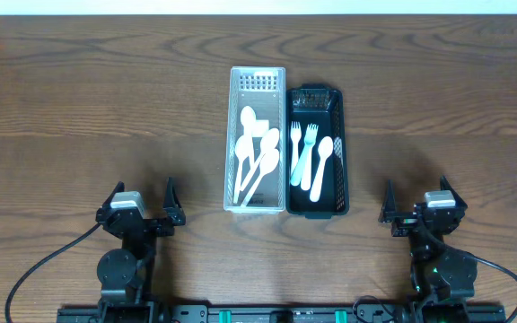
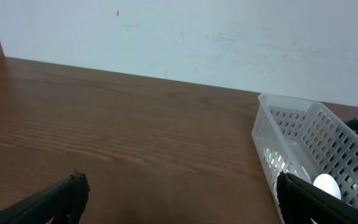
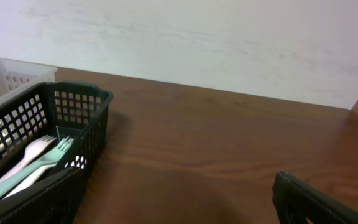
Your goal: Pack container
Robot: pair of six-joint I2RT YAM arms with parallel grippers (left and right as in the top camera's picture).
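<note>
A clear white basket (image 1: 258, 81) stands at the table's middle with several white spoons (image 1: 257, 148) in it. Touching its right side is a dark green basket (image 1: 317, 96) holding two forks (image 1: 302, 148) and a spoon (image 1: 321, 166). My left gripper (image 1: 142, 211) is open and empty at the front left, apart from the baskets. My right gripper (image 1: 420, 213) is open and empty at the front right. The left wrist view shows the white basket (image 2: 303, 134) to the right of my open left gripper (image 2: 182, 196). The right wrist view shows the green basket (image 3: 48, 121) with the forks (image 3: 42, 152), left of my open right gripper (image 3: 173, 199).
The brown wooden table (image 1: 79, 108) spreads to both sides of the baskets. A pale wall (image 2: 179, 37) rises behind the table's far edge. Black cables (image 1: 43, 265) run from the arm bases at the front edge.
</note>
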